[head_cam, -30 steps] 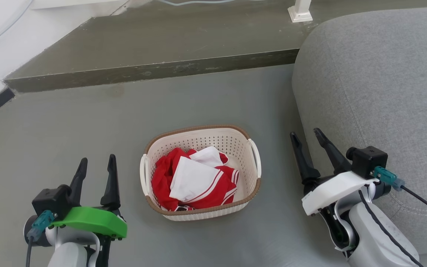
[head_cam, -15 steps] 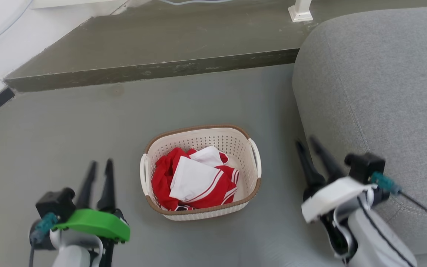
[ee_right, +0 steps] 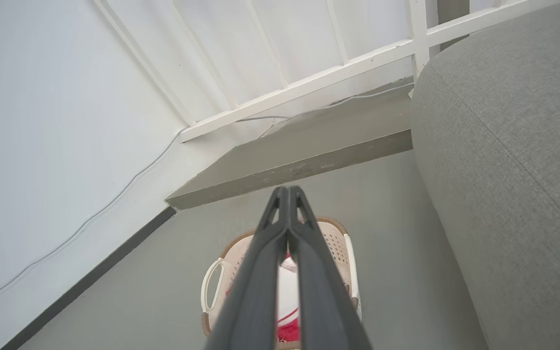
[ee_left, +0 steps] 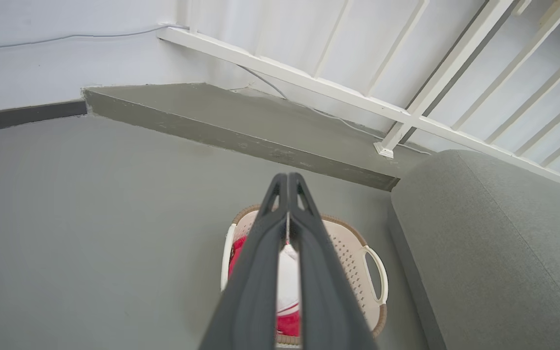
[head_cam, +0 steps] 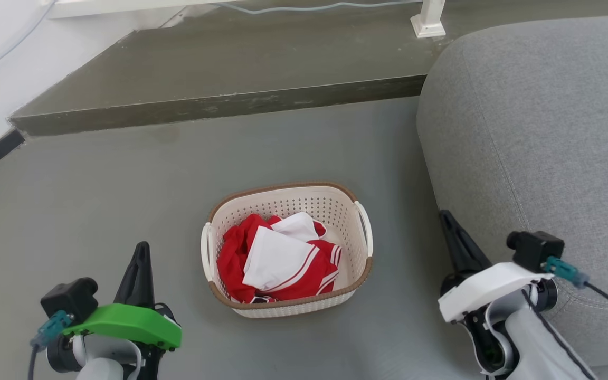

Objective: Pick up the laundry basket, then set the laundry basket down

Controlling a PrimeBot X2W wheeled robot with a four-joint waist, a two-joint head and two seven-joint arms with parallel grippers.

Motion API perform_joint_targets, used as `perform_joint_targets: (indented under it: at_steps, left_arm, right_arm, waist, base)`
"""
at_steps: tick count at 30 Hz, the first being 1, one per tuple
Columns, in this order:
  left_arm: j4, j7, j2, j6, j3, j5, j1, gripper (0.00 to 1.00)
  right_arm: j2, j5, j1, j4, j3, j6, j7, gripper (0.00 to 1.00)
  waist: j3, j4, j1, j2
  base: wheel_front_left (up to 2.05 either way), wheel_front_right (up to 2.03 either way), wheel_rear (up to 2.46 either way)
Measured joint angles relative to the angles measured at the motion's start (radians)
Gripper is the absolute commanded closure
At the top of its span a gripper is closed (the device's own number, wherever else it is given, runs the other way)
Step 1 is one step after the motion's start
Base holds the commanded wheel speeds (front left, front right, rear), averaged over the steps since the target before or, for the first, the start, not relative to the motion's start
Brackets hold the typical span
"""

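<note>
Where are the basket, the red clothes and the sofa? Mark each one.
basket (head_cam: 293, 203), head view, on its far perforated wall.
red clothes (head_cam: 230, 258), head view, on the left red fold.
sofa (head_cam: 536, 121), head view, on its grey fabric top.

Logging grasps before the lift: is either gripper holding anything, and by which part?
Nothing held. The left gripper and right gripper are both shut, empty, clear of the laundry basket between them.

The laundry basket (head_cam: 309, 203) sits upright on the floor (head_cam: 124, 211) before me: cream, full of little holes, brown rim.
</note>
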Motion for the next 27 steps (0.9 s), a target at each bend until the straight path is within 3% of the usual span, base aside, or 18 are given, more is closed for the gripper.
perform_joint_targets:
  at_steps: [27]
  left_arm:
    - [-0.005, 0.105, 0.000, -0.015, 0.060, -0.336, 0.000, 1.00]
  right_arm:
    - [0.007, 0.359, 0.019, -0.028, -0.129, 0.018, 0.098, 1.00]
  waist:
    - [-0.034, 0.009, 0.0000, 0.0000]
  base:
    - [0.00, 0.00, 0.00]
